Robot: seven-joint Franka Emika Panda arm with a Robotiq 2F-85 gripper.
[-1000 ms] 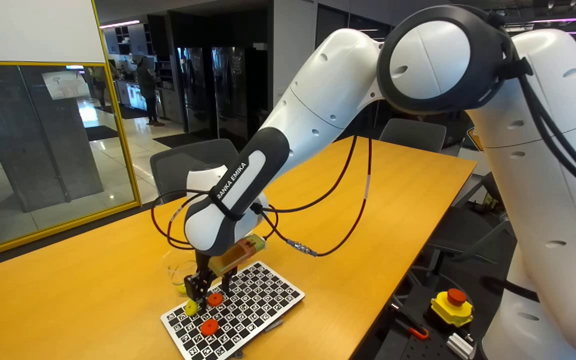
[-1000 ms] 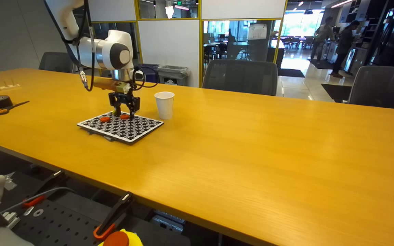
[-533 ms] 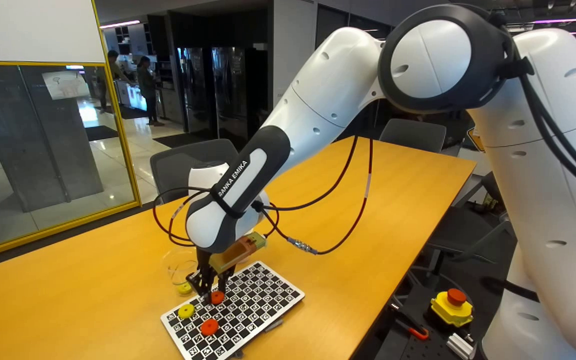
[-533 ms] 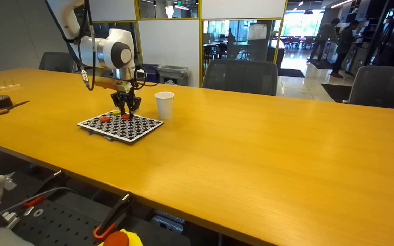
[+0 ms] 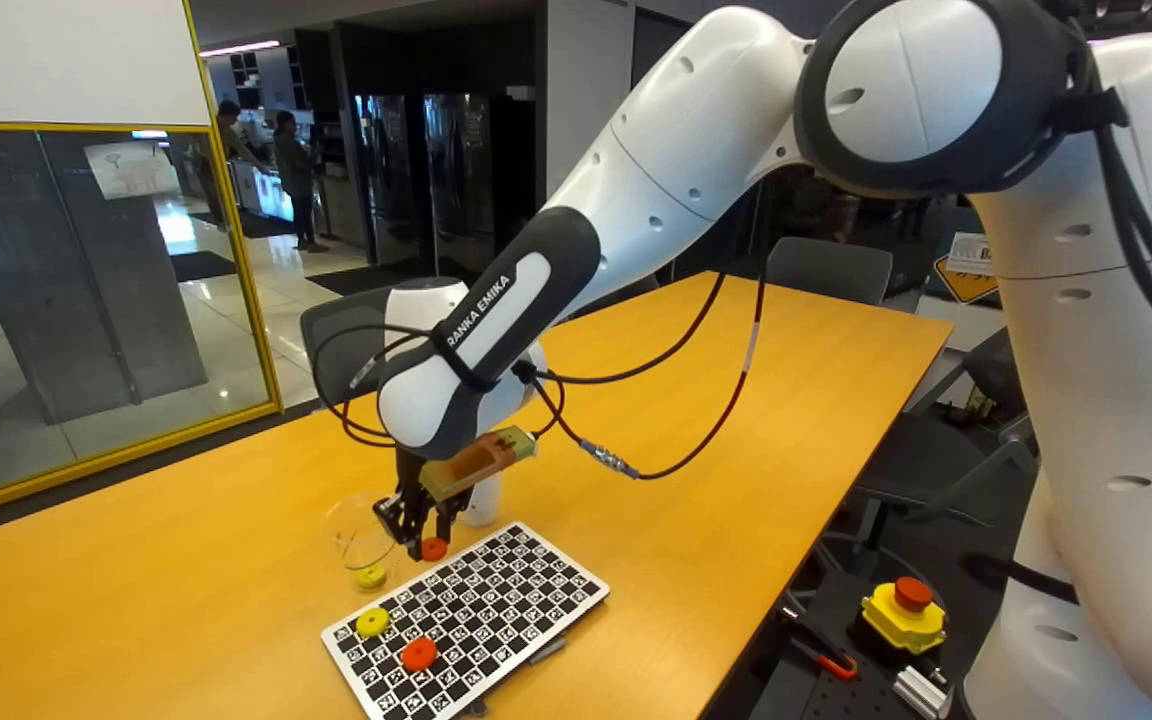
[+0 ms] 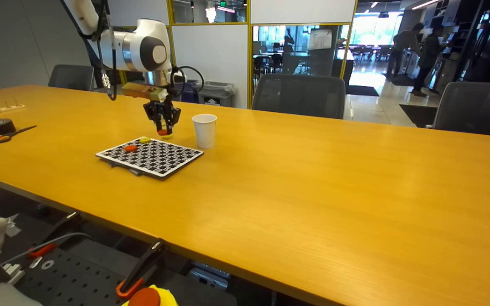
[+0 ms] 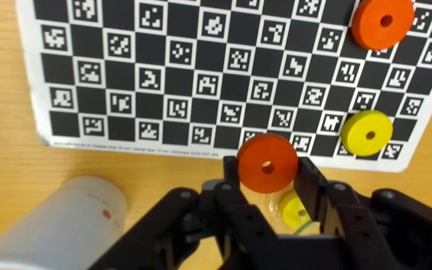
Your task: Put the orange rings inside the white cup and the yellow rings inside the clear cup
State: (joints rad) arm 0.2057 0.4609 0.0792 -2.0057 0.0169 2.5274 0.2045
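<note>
Orange ring (image 7: 264, 153) clamped by opposite edges in my jaws — aloft, likely for the white cup (image 6: 205, 134), whose rim may need clearing. Nearby, the clear cup (image 5: 361, 543), a possible obstacle, holds a yellow ring (image 7: 291, 209); another orange ring (image 7: 376, 30) and another yellow ring (image 7: 361, 130) lie on the patterned board (image 7: 144, 93).

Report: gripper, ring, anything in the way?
Gripper shut on an orange ring, held aloft. Clear cup close by. Nothing seen blocking the white cup.
</note>
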